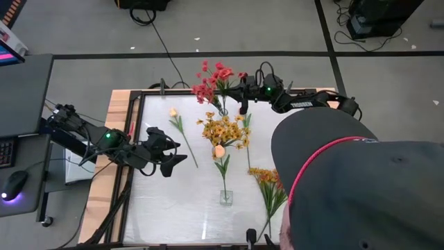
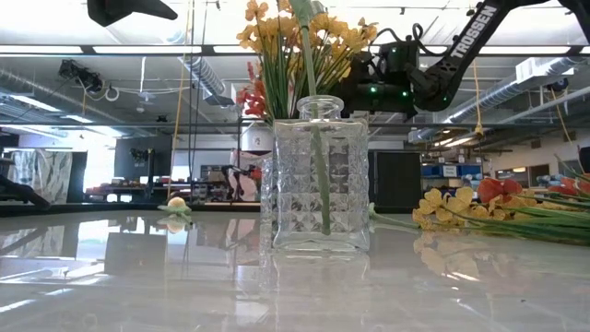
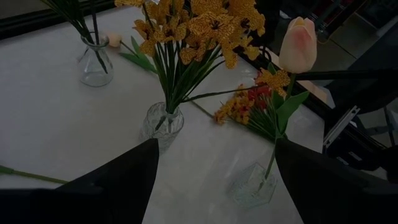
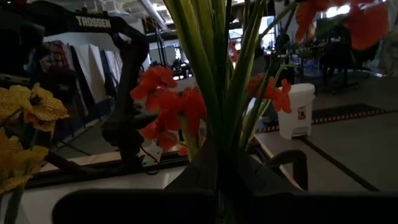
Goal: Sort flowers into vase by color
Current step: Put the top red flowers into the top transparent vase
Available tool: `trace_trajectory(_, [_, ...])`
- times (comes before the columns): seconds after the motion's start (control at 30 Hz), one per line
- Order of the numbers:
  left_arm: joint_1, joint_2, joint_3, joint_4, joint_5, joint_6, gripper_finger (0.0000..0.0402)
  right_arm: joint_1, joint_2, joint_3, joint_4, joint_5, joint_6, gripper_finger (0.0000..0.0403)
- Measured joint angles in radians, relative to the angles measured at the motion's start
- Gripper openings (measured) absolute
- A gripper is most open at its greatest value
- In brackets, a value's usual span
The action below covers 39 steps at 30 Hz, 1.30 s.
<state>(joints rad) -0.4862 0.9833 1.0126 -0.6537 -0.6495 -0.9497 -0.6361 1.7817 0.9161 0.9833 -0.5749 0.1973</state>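
Three glass vases stand in a row down the table's middle. The far vase (image 1: 223,111) holds red flowers (image 1: 211,82). The middle vase (image 3: 161,124) holds yellow flowers (image 1: 223,130). The near vase (image 1: 226,197) holds one peach tulip (image 3: 298,43). Another peach tulip (image 1: 173,112) lies flat on the table's left part, and a yellow-orange and red bunch (image 1: 267,182) lies at the right. My right gripper (image 1: 243,105) is at the far vase, shut on red-flower stems. My left gripper (image 1: 166,151) hovers open over the table's left side. My right gripper is shut on the green stems (image 4: 214,124) of a red flower sprig, below the blossoms. In the right wrist view the stems rise straight out from between the dark fingers (image 4: 249,177). The fingers hide the place of contact, and I cannot see whether the stem ends reach the vase.
A person's head in a dark cap (image 1: 361,180) covers the table's near right corner. A green stem (image 1: 248,142) lies to the right of the middle vase. Bare white tabletop (image 1: 173,208) shows at the near left. A wooden frame (image 1: 121,111) borders the table.
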Motion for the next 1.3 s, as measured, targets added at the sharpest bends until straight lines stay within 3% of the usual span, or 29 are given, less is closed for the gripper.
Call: trace_trajectory(1.3, [0.000,0.000,0.000,0.000,0.000,0.000,0.0327,0.015,0.000,0.000,-0.125,0.033,-0.017,0.0025])
